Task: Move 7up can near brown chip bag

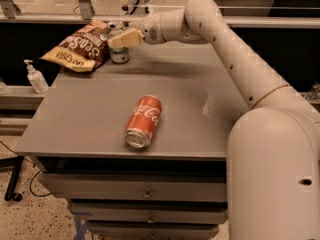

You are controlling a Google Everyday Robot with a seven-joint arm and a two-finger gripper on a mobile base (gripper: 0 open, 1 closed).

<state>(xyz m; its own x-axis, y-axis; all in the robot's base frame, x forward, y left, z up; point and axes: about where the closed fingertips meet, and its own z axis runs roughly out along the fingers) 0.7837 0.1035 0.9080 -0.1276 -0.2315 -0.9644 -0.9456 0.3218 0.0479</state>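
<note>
Gripper (123, 38) at the upright 7up can (120, 55), just right of the brown chip bag (80, 46); whether it pinches cannot be told.

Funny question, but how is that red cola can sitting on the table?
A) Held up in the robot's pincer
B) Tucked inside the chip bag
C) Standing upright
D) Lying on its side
D: the red cola can lies on its side mid-table, silver end toward the camera. The pincer is far from it, at the back by the 7up can beside the brown chip bag.
</note>
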